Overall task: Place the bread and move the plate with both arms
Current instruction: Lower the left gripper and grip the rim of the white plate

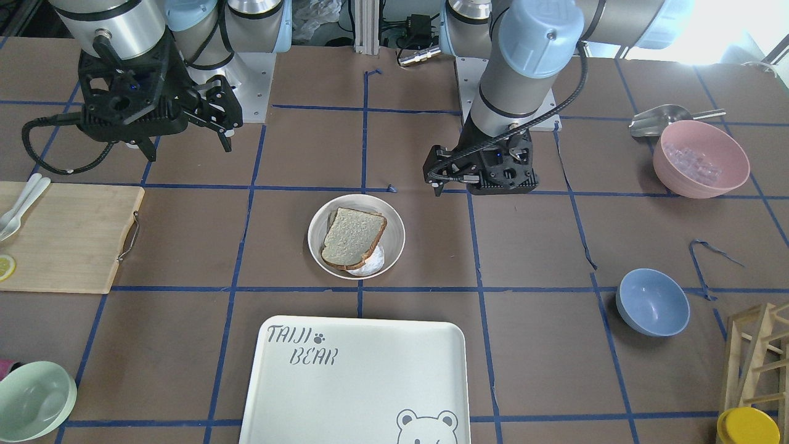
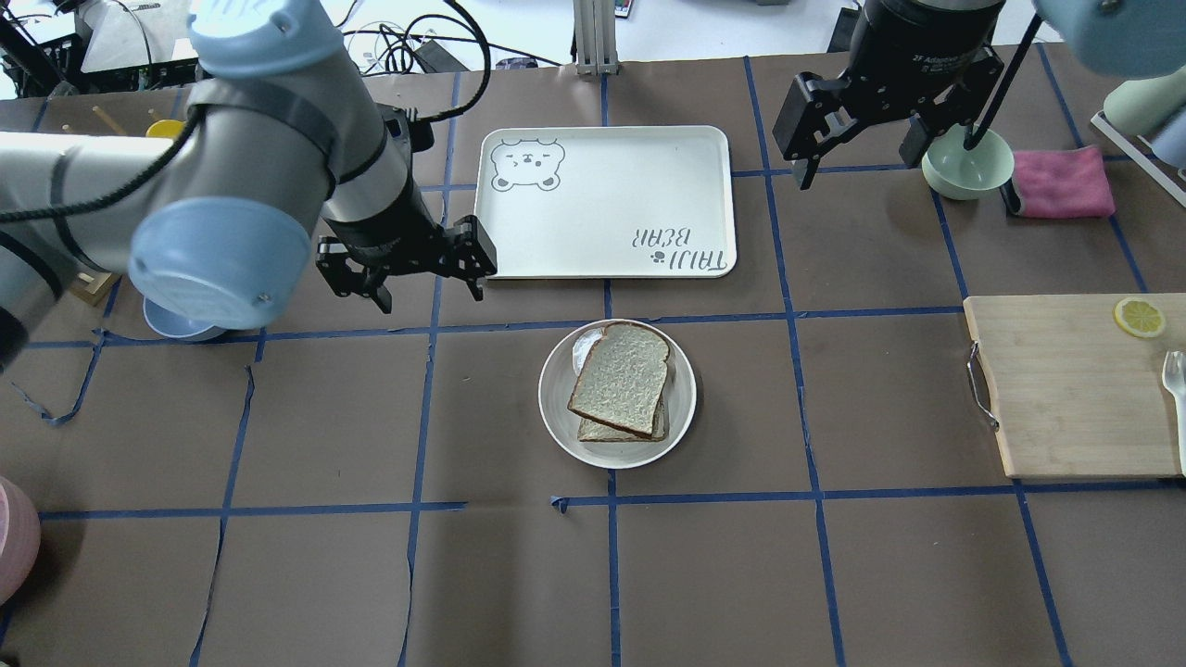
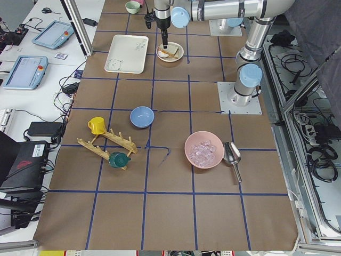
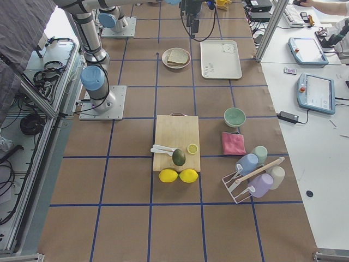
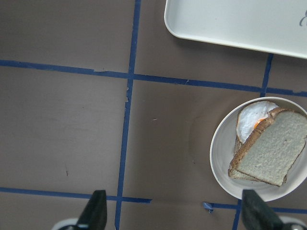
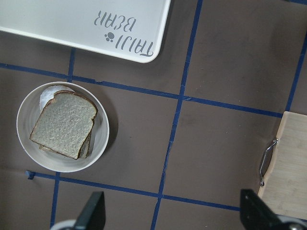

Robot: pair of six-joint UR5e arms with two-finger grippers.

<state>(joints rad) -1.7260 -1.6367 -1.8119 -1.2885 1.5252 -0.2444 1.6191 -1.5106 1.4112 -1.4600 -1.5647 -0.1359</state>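
One dark-crusted greyish-tan bread slice point(image 2: 623, 378) is seen resting on the round cream-white shallow plate point(image 2: 684, 400). Just beyond the plate, the left black two-finger gripper point(image 2: 431, 292) is held spread and empty; farther beyond, the right gripper point(image 2: 864, 167) likewise. The bread could be slid off by uneven lifting.

The bread point(image 2: 619, 378) hides most of a lower slice point(image 2: 602, 432) and a white item point(image 2: 586, 347).

The plate point(image 6: 106, 133) holds the bread point(image 6: 64, 123), which lies on a second slice, with something white showing at the plate's upper edge. The tray point(image 6: 72, 19) lies just above the plate, not touching it. The board point(image 6: 293, 163) is well to the plate's right. High above the table, the right gripper point(image 6: 173, 213) is spread wide and holds nothing.
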